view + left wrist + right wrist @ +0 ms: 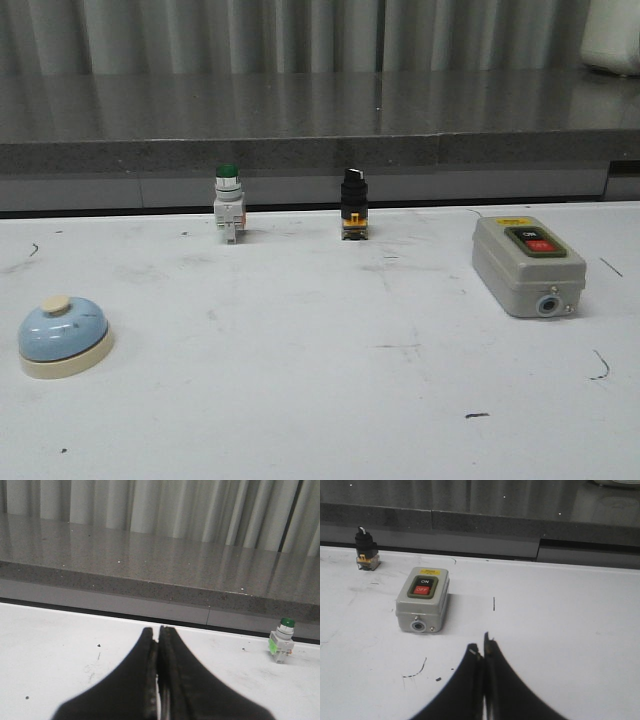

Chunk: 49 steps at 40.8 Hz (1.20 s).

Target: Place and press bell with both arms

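Note:
The light-blue bell [63,335] with a cream base and cream knob sits upright on the white table at the front left. Neither arm shows in the front view. In the left wrist view my left gripper [157,631] is shut and empty above bare table; the bell is out of that view. In the right wrist view my right gripper [482,645] is shut and empty, a little nearer than the grey switch box [422,606]; the bell is out of that view too.
A green-capped push button [228,206] and a black selector switch [353,205] stand at the back of the white table [320,400]. The grey switch box [527,265] lies at the right. A grey counter ledge [320,150] runs behind the table.

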Available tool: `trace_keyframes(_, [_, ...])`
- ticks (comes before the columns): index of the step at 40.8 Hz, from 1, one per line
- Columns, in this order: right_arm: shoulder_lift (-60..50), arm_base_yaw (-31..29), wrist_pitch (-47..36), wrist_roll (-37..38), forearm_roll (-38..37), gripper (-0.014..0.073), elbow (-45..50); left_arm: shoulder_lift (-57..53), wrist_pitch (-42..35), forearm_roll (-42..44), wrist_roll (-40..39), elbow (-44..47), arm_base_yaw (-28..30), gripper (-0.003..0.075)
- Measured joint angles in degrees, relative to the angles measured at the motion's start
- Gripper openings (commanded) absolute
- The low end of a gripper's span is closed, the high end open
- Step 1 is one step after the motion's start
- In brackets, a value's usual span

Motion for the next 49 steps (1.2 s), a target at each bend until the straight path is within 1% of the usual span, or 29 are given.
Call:
trace_keyframes(17, [0.0,0.0,0.0,0.0,0.0,-0.0062,0.0,0.0,0.0,0.0,0.0,0.0,0.0,-0.002])
trace_keyframes(21, [0.0,0.0,-1.75,0.0,0.0,-0.0062,0.0,0.0,-0.48,0.0,0.0,0.0,0.0,-0.002])
trace_keyframes(23, [0.0,0.0,-3.89,0.0,0.0,-0.0062,0.0,0.0,-1.58,0.0,0.0,0.0,0.0,-0.002])
trace_keyframes(26, [0.0,0.0,-6.92,0.0,0.0,-0.0062,-0.1,0.0,-5.46,-1.06,0.0,0.0,0.0,-0.002])
trace_keyframes(29, [0.0,0.0,-6.93,0.0,0.0,-0.0062,-1.67,0.0,-10.41,-1.98,0.0,-0.13,0.0,-0.002])
trace_keyframes(32, [0.0,0.0,-5.53,0.0,0.0,-0.0062,-5.4,0.0,-11.54,-2.32,0.0,-1.42,0.0,-0.002])
trace_keyframes(35, [0.0,0.0,-3.09,0.0,0.0,-0.0062,-10.01,0.65,-9.39,-2.54,0.0,-5.2,0.0,-0.002])
trace_keyframes(39, [2.65,0.0,1.01,0.0,0.0,-0.0062,-16.55,4.92,-3.96,-1.79,0.0,-12.27,0.0,-0.002])
trace_keyframes(46, [13.71,0.0,8.46,0.0,0.12,-0.0062,-25.29,17.12,6.2,2.55,0.0,-21.76,0.0,-0.002])
trace_keyframes(49, [17.51,0.0,9.77,0.0,0.19,-0.0062,-27.29,20.88,7.73,3.12,0.0,-23.6,0.0,-0.002])
